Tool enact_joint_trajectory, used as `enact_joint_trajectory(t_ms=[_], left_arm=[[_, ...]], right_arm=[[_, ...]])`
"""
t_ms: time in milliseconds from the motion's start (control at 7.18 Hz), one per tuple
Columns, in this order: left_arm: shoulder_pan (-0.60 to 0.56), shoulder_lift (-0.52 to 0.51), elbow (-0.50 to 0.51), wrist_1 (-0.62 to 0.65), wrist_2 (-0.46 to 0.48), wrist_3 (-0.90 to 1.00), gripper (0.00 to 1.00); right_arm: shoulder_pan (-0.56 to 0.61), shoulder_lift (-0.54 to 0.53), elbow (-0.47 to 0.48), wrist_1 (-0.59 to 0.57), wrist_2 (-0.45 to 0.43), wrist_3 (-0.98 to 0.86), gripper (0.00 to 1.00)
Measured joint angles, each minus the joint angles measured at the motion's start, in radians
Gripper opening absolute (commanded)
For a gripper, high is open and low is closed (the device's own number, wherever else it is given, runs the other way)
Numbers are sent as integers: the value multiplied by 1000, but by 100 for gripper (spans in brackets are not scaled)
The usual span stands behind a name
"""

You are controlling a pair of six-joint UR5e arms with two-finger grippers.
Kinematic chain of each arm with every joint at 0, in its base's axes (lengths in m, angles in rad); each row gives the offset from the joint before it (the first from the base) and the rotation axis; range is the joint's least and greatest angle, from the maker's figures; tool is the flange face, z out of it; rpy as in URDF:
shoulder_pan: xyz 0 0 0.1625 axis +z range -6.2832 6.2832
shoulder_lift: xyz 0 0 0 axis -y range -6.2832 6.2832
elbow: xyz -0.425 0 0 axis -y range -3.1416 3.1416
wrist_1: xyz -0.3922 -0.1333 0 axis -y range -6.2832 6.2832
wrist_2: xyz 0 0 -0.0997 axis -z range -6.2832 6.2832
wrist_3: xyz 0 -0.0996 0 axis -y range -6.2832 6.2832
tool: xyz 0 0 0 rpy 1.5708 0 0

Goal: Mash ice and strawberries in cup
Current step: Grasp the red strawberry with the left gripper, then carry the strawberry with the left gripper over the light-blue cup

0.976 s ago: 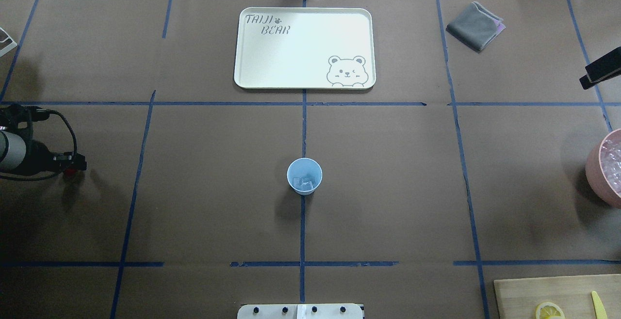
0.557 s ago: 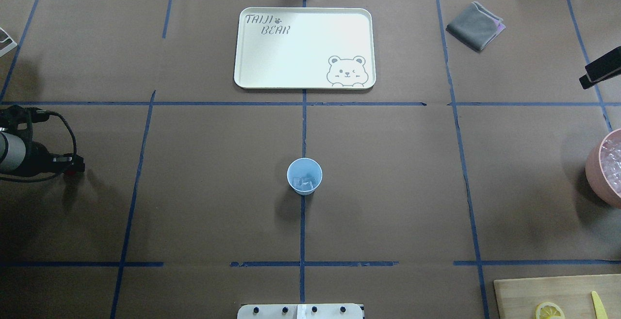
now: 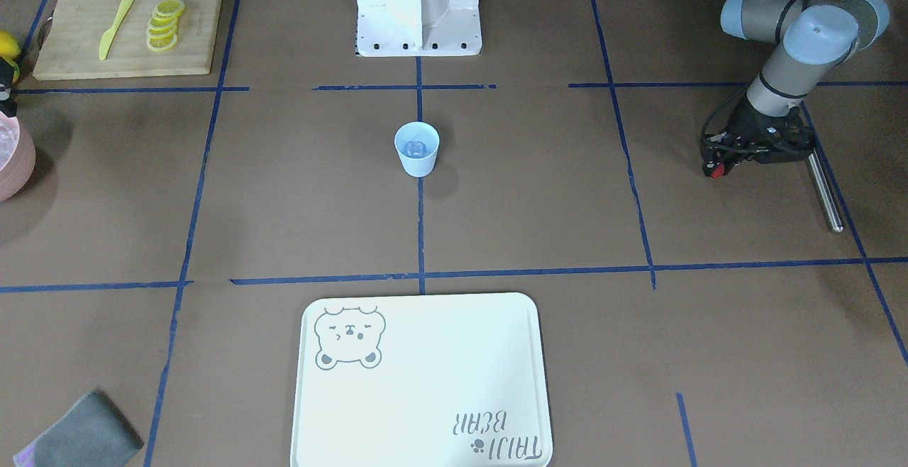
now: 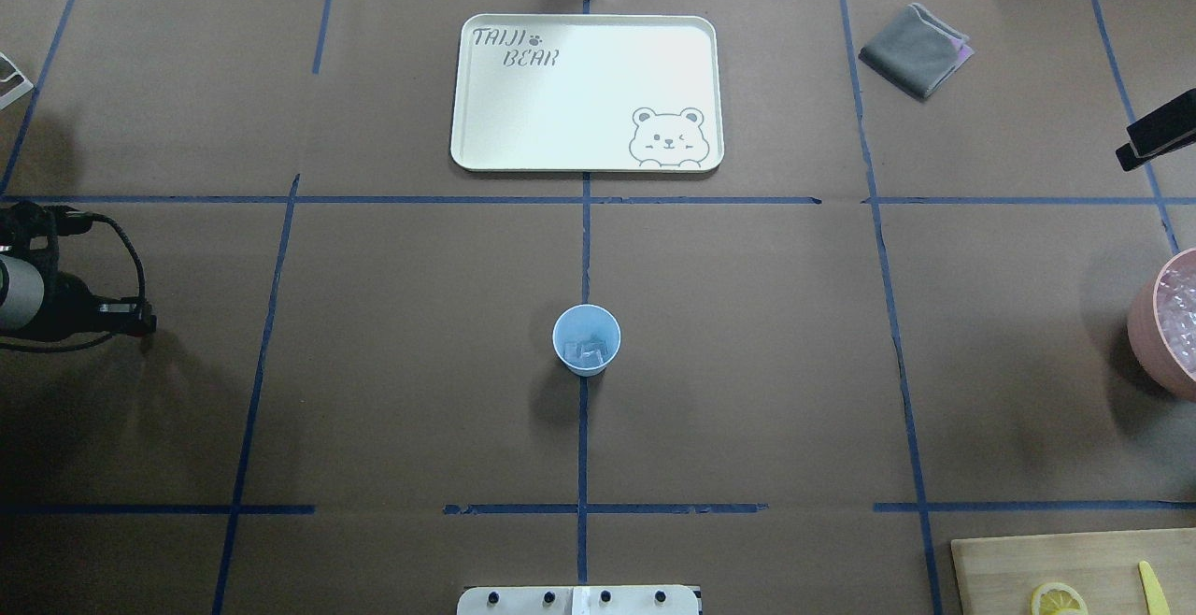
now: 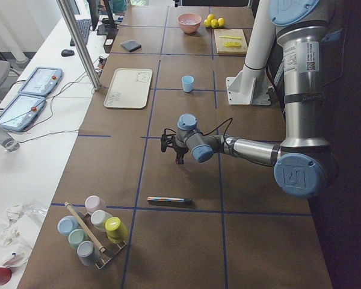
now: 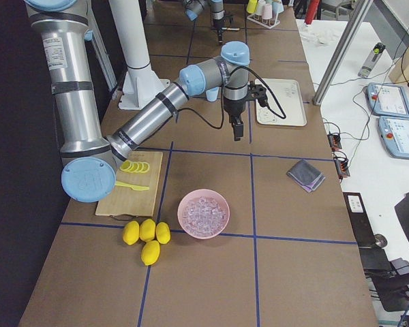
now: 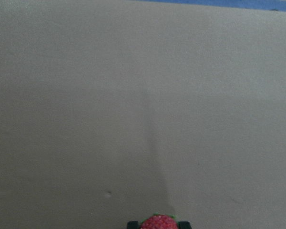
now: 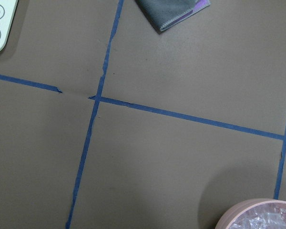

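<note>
The light-blue cup stands upright at the table's middle, also in the front view. Clear ice lies inside it. My left gripper hangs low over the table far to the cup's left, shut on a small red strawberry, which shows between its tips in the left wrist view. My right gripper points down above the table near the pink bowl. Its fingers show in no close view, so I cannot tell if it is open or shut.
A white bear tray lies beyond the cup. A grey cloth is at the far right. A pink bowl of ice stands at the right edge. A cutting board holds lemon slices and a yellow knife. A metal rod lies near the left gripper.
My left gripper has closed on the strawberry. The cup and ice have not moved.
</note>
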Motion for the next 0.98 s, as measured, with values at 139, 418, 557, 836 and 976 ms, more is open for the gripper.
enact_joint_trajectory(t_ms=[139, 418, 557, 836, 976], left_arm=[[-5, 0, -32, 10, -43, 0, 1], [-14, -32, -119, 122, -100, -1, 1], [-14, -84, -171, 242, -107, -2, 1], [-9, -258, -246, 508, -110, -28, 1], [12, -365, -260, 621, -109, -78, 1]], right_arm=[[7, -2, -2, 0, 0, -4, 99], [55, -26, -18, -1, 7, -74, 99], [103, -44, -48, -1, 26, -150, 99], [205, -86, -128, 1, 72, -318, 99], [249, -120, -168, 30, 87, -384, 99]])
